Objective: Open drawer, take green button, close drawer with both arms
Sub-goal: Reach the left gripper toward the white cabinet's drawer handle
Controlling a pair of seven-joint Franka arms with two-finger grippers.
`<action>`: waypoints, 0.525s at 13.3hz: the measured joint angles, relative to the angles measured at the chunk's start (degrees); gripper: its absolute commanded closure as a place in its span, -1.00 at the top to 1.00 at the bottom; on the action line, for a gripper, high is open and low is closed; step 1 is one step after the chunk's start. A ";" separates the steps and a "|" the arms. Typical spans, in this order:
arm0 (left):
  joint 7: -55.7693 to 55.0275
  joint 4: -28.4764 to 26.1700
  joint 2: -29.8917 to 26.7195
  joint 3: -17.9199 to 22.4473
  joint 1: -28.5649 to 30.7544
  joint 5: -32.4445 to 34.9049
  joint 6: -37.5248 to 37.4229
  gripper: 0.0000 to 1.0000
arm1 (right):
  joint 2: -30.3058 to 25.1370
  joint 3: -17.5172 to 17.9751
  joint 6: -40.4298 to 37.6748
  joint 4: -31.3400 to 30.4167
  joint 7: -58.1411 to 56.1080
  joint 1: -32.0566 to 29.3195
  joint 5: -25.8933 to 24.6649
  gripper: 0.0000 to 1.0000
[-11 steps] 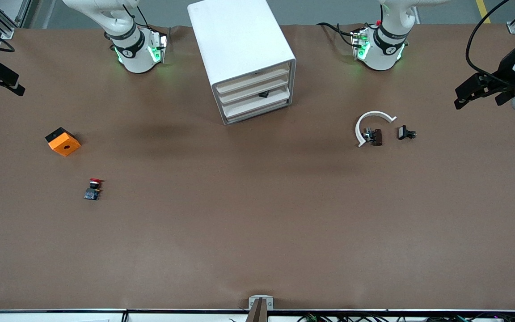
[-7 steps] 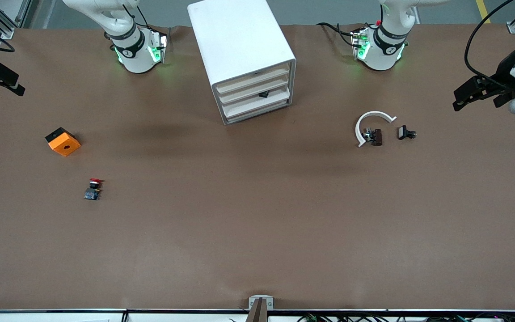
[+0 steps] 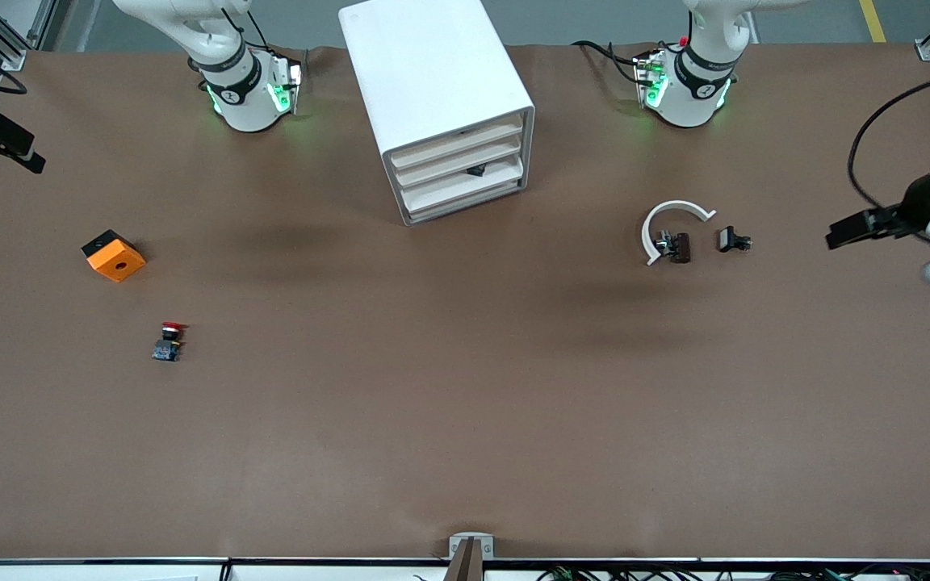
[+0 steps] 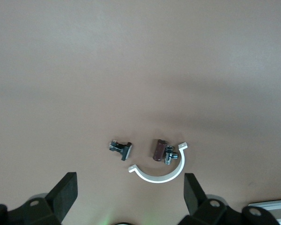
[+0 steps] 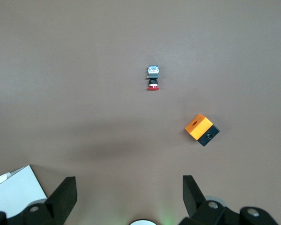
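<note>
Drawer (image 3: 458, 169): shut in white cabinet (image 3: 433, 97), fronts facing camera; button unseen. Left gripper (image 3: 860, 227): over the table at the left arm's end, fingers spread, empty. Right gripper (image 3: 9, 149): over opposite end, spread, empty

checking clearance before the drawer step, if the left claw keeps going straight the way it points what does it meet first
Probably the small black clip, then the white curved piece. The left claw is up in the air, so it may pass over both.
</note>
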 measured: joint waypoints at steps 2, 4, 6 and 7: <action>-6.72 0.34 3.99 -0.46 -0.75 -1.90 0.52 1.00 | 0.00 0.00 0.00 -0.05 0.00 0.00 0.00 1.00; -14.82 0.75 7.54 -0.56 -2.16 -2.42 1.22 1.00 | -0.01 0.00 0.01 -0.10 0.00 0.00 0.00 1.00; -23.09 1.01 10.41 -0.63 -5.04 -2.68 1.42 1.00 | -0.02 0.00 0.03 -0.13 0.00 0.00 0.00 1.00; -27.61 1.05 11.83 -0.69 -7.13 -2.74 1.54 1.00 | -0.02 0.00 0.05 -0.15 0.00 0.00 0.00 1.00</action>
